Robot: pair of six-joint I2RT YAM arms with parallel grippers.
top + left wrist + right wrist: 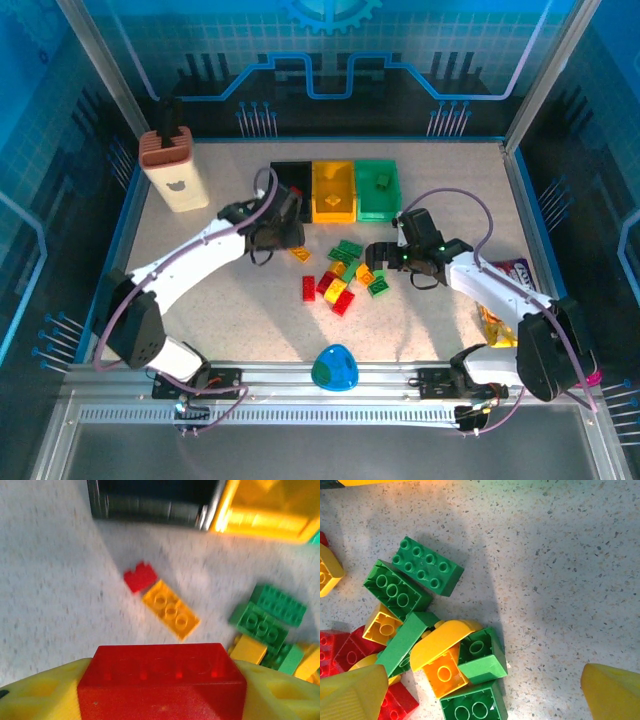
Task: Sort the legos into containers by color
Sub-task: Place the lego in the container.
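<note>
L end effector (161,692) clamped on red lego (162,672), held above tabletop (50,605) near black bin (145,502). R end effector (484,690) fingers apart, over lego pile (420,630) in front of yellow bin (333,192) & green bin (378,190).

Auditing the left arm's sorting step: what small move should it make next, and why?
Probably ease the left gripper forward over the black bin and open. It is shut on a red brick, the black bin lies just ahead, and the yellow bin and green bin each hold their own colour, so black seems meant for red.
</note>
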